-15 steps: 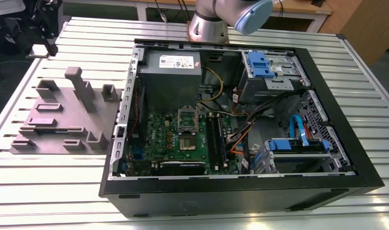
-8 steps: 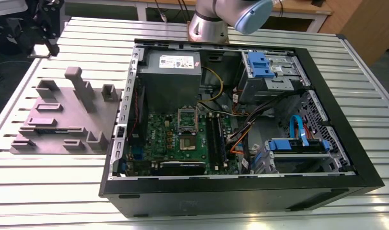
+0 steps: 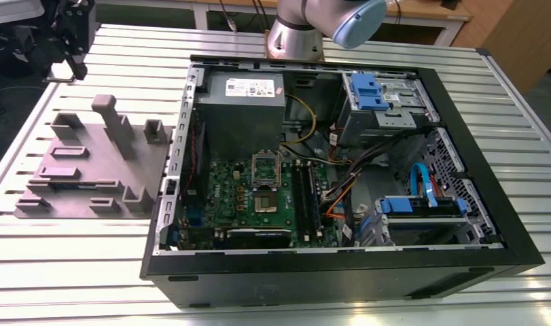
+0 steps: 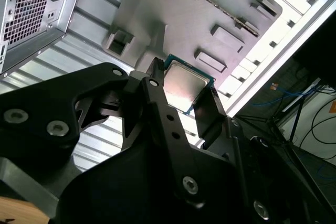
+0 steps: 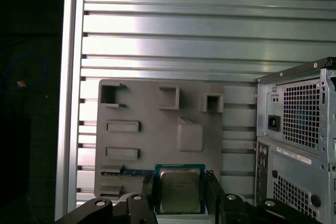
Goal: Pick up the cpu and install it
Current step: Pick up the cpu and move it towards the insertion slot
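The cpu [image 4: 185, 83] is a small flat square chip with a shiny silver-grey top and a thin dark rim. My gripper [image 4: 184, 90] is shut on it, one black finger [image 4: 157, 85] pressing each of two opposite edges. In the first wrist view the cpu [image 5: 180, 191] hangs between the fingers of the gripper [image 5: 180, 182], above the near edge of the grey fixture plate [image 5: 152, 140]. In the exterior view the dark gripper [image 3: 74, 68] hangs over the table at the upper left, beyond the fixture plate [image 3: 85, 170]. The motherboard socket [image 3: 266, 198] lies open inside the computer case [image 3: 475, 204].
The open black case takes up the middle and right of the slatted metal table [image 3: 66, 251]. Inside it are a grey power-supply box [image 3: 243, 92], blue drive brackets [image 3: 370, 92] and cables [image 3: 420, 180]. Raised blocks and posts [image 3: 112, 125] stand on the fixture plate. The case's rear panel [image 5: 299, 145] sits beside the plate.
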